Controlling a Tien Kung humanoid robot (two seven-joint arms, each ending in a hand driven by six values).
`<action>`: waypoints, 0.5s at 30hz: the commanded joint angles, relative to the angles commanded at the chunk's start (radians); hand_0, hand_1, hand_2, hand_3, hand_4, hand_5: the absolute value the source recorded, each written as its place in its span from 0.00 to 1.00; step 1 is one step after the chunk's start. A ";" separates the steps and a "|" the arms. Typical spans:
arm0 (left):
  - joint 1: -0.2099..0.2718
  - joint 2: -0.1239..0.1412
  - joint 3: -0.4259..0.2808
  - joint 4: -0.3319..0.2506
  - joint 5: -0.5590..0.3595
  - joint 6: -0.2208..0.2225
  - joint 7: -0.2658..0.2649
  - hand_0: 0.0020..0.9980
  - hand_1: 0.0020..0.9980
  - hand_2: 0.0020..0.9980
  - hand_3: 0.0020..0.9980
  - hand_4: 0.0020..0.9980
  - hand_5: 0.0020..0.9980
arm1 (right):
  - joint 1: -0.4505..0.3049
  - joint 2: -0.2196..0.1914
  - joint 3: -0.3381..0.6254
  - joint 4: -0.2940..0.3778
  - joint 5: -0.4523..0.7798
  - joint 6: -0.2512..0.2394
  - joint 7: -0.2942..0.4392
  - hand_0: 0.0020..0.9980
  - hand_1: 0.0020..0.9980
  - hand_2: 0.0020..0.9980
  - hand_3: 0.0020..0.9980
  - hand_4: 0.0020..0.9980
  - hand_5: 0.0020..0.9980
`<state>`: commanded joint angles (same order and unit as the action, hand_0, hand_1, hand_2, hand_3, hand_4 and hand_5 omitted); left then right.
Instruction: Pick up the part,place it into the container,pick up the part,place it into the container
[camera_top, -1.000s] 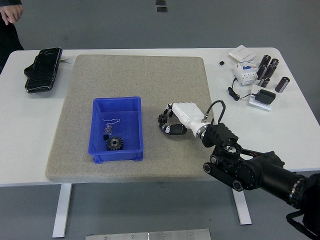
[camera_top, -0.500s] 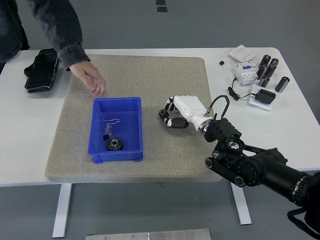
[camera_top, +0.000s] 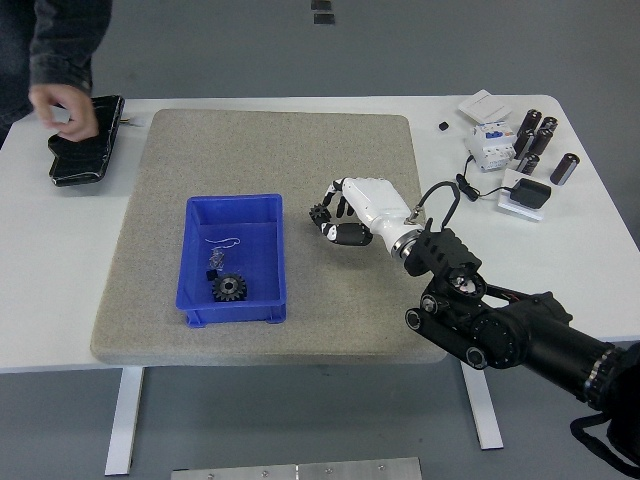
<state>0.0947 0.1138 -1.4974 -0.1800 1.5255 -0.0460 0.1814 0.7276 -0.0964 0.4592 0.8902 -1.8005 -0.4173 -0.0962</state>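
A blue container (camera_top: 236, 208) sits on the left half of the grey mat (camera_top: 270, 150). Inside it lie a black gear (camera_top: 230, 287) and small metal parts (camera_top: 217, 252). My right hand (camera_top: 334, 216), white with black fingertips, hovers over the mat just right of the container. Its fingers are curved and hold a small black gear between them. No loose part is visible on the mat. My left arm is out of view.
A person's hand (camera_top: 62, 108) is at the far left, above a black case (camera_top: 85, 140). Black cylinders (camera_top: 535, 140), a white electrical unit (camera_top: 488, 145), a flat white box (camera_top: 483, 105) and a black adapter (camera_top: 528, 193) crowd the table's right end.
The person's hand, which had reached in near the container's far left corner, has pulled back to the far left. My right hand has lifted slightly and shifted up and left.
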 joint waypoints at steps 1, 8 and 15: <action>0.000 0.000 0.000 0.000 0.000 0.000 0.000 0.66 0.62 0.59 0.58 0.67 0.58 | 0.000 0.000 0.005 0.021 -0.006 -0.001 -0.005 0.36 0.41 0.37 0.54 0.64 0.35; 0.003 -0.001 -0.002 0.000 0.003 0.000 0.003 0.66 0.62 0.59 0.59 0.67 0.58 | -0.005 0.010 0.004 0.165 -0.045 -0.008 -0.037 0.37 0.41 0.37 0.54 0.64 0.35; 0.002 -0.001 -0.001 0.000 0.001 0.000 0.004 0.66 0.62 0.59 0.59 0.68 0.59 | -0.008 0.043 -0.062 0.261 -0.051 0.016 -0.055 0.38 0.43 0.38 0.57 0.64 0.35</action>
<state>0.0970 0.1128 -1.4983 -0.1800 1.5263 -0.0463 0.1855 0.7200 -0.0538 0.3973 1.1509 -1.8518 -0.4011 -0.1510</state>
